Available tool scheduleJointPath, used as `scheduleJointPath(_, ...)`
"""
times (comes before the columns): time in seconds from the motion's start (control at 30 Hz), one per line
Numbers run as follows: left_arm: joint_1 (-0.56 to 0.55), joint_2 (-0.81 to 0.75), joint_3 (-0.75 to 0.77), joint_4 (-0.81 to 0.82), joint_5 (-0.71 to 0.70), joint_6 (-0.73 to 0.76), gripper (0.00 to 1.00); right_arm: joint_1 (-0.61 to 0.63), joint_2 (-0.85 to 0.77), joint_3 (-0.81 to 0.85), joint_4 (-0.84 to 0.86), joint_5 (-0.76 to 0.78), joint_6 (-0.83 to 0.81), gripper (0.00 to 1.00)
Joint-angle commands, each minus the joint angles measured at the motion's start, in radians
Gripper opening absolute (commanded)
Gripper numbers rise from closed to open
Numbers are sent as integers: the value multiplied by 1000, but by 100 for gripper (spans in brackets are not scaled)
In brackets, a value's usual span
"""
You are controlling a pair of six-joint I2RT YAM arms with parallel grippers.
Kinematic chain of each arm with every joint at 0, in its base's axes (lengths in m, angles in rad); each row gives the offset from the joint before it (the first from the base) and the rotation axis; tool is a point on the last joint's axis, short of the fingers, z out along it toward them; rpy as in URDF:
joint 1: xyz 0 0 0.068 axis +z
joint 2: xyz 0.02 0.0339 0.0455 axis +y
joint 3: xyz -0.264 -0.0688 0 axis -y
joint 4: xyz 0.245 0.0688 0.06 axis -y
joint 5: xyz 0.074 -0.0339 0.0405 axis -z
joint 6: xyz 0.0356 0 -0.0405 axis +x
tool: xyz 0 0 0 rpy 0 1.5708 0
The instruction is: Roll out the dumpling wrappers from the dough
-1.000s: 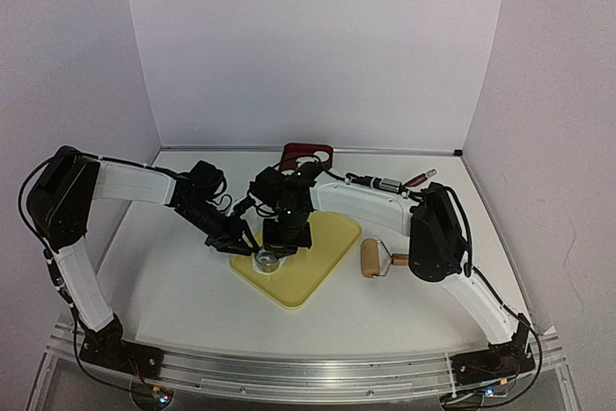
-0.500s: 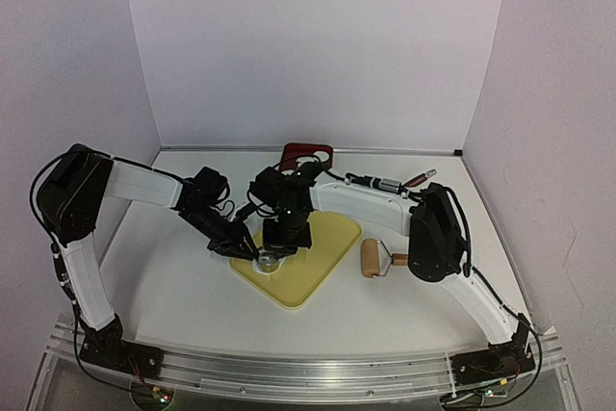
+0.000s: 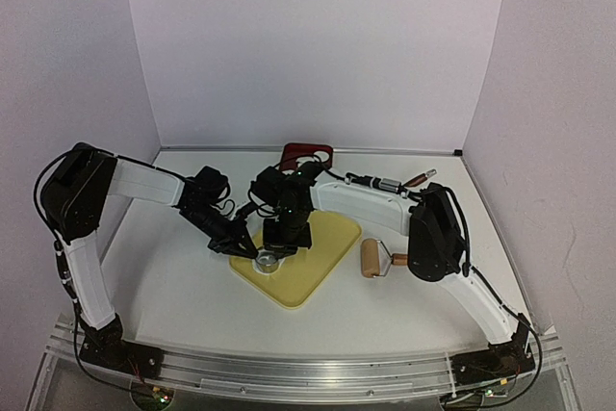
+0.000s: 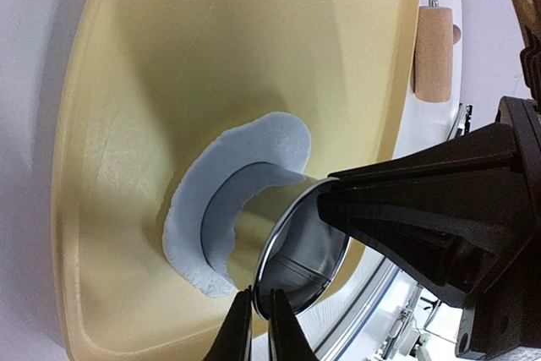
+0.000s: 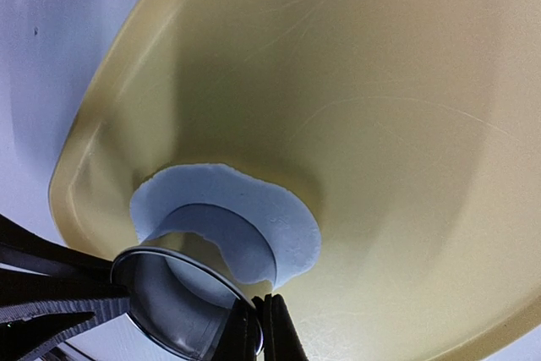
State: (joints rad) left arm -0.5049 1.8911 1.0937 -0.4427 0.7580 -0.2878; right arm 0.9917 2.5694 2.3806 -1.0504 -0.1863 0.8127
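Two grippers meet over the near-left part of the yellow board (image 3: 313, 284), and each is pinched tight on the thin rim of the metal ring cutter (image 4: 296, 243). The left gripper (image 4: 254, 327) comes in from the board's left side and the right gripper (image 5: 256, 327) from its far side. The cutter stands on the dough (image 4: 270, 137), a flattened white patch on the board whose ragged edge shows around the ring.

Just right of the board lies a wooden rolling pin (image 3: 371, 259). Beyond the board's far edge a red-handled thing (image 3: 308, 153) is half hidden behind the right arm, and a slim tool (image 3: 390, 183) lies farther right. From above, the cutter and the dough's edge show in front of the grippers. Whether the dough inside the ring is cut through cannot be told.
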Motion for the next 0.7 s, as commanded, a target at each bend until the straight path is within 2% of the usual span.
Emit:
scheduleJointPath(0.0,-12,62,11,-3,-77,38,2,5,91,-38,-18,-35,-4,0)
scheduleJointPath(0.67,-11,172,3,-61,-209,41,0,-1,176,-61,-17,-97,16,0)
